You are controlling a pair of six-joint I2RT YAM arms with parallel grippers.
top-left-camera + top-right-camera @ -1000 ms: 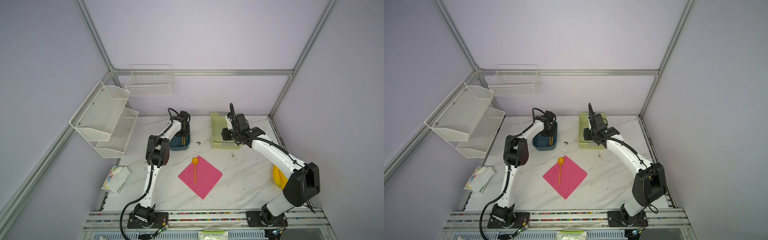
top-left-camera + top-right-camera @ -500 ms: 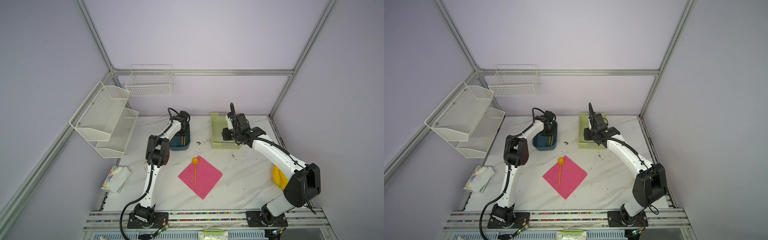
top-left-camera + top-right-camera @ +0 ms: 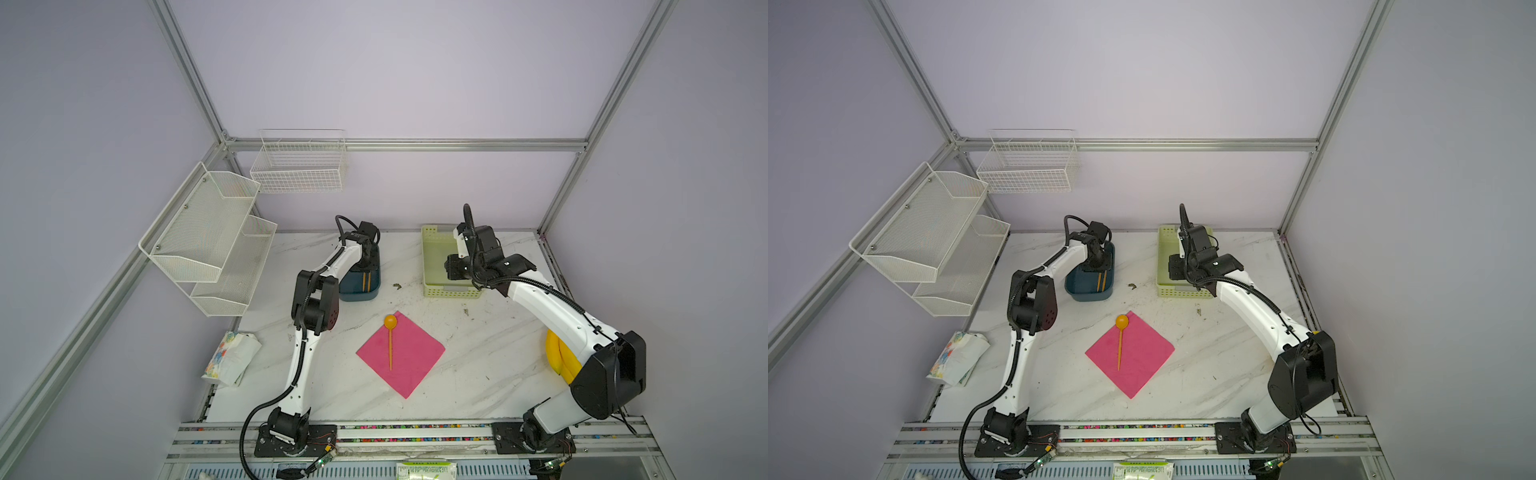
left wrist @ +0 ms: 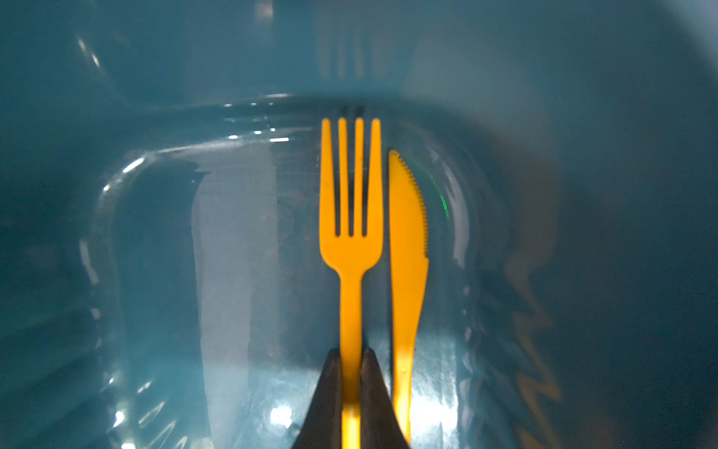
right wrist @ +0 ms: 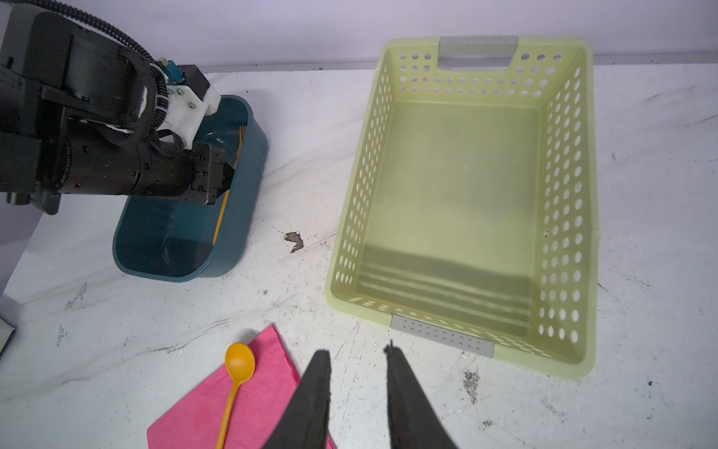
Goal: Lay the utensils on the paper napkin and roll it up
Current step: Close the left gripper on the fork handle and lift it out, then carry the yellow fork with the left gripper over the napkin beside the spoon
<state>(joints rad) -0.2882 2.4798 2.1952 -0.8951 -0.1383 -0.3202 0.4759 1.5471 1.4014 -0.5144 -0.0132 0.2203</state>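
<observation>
fork (image 4: 351,252): slim orange plastic, four tines | napkin (image 3: 411,357): flat pink square

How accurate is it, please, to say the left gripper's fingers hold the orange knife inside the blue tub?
No: the left wrist view shows the fingers of the left gripper holding the orange fork inside the blue tub; the knife lies alongside.

A: Top views: even, diffuse light, sharp, soft shadows on the table (image 3: 478,374).
B: Left wrist: dim, glare streaks on the blue bin (image 4: 155,233), edges soft. Right wrist: bright, near jaws blurred.
</observation>
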